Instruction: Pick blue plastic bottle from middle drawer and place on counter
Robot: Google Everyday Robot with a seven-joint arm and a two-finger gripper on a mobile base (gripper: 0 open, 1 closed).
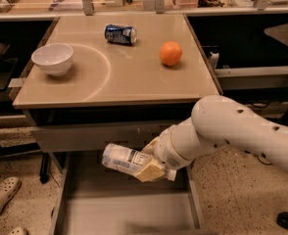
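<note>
The blue plastic bottle (pixel 122 159), clear with a whitish-blue label, lies on its side in my gripper (pixel 149 166). The gripper is shut on the bottle's right end and holds it above the open middle drawer (pixel 129 209), just below the counter's front edge. The drawer is pulled out, with a bare grey floor. The counter (pixel 117 70) is a beige tabletop with a pale arc, above and behind the bottle. My white arm (pixel 237 131) comes in from the right.
On the counter stand a white bowl (pixel 53 58) at the left, a dark blue soda can (pixel 120 34) on its side at the back, and an orange (pixel 171 53) at the right. A closed scratched drawer front (pixel 90 136) sits under the counter. White shoes (pixel 2 199) lie on the floor at the left.
</note>
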